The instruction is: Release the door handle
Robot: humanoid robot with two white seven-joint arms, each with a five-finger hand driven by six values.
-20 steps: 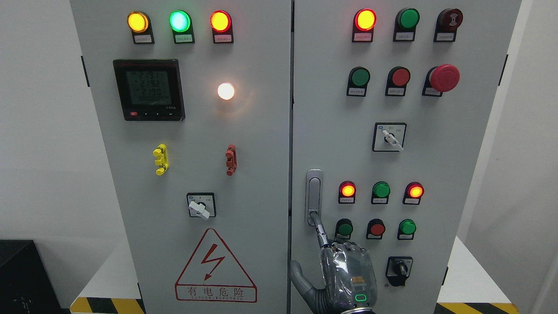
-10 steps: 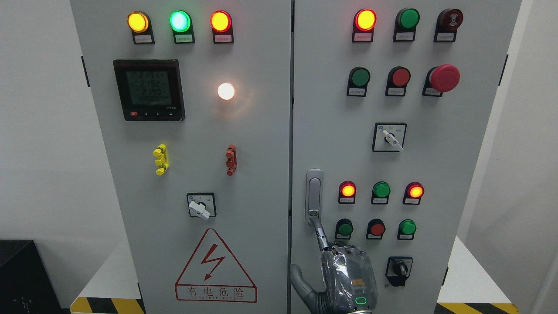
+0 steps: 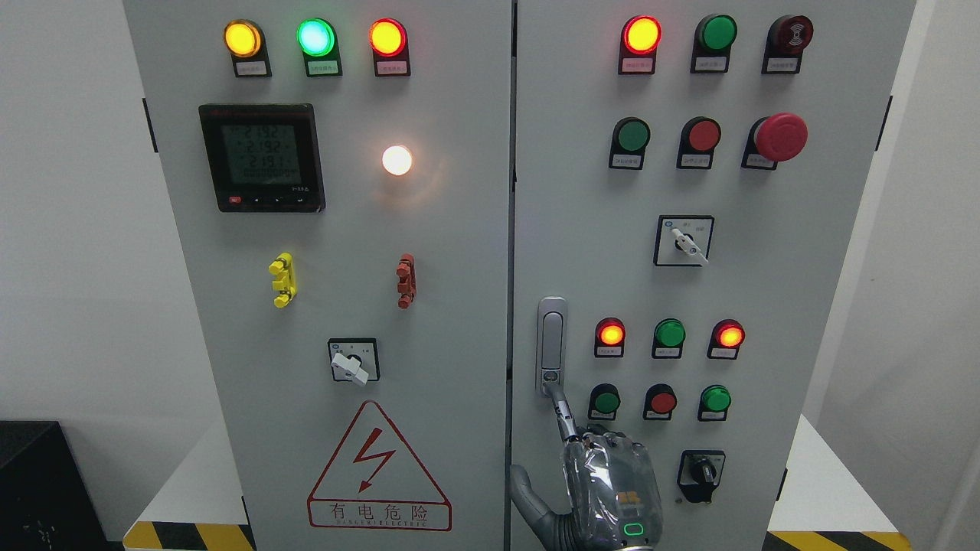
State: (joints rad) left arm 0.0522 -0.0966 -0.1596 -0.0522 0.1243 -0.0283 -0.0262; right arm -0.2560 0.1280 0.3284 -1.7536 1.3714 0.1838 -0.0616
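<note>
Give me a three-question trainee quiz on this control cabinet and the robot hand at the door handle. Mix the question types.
1. True or false: the right hand has its fingers wrapped around the door handle.
2. Multiple choice: the extended finger's tip sits at the handle's A) top end B) middle C) bottom end.
3. Fill in: the emergency stop button on the right door is coloured ____.

Key: 1 false, only one extended finger reaches the handle; the others look curled back. 2 C. 3 red.
</note>
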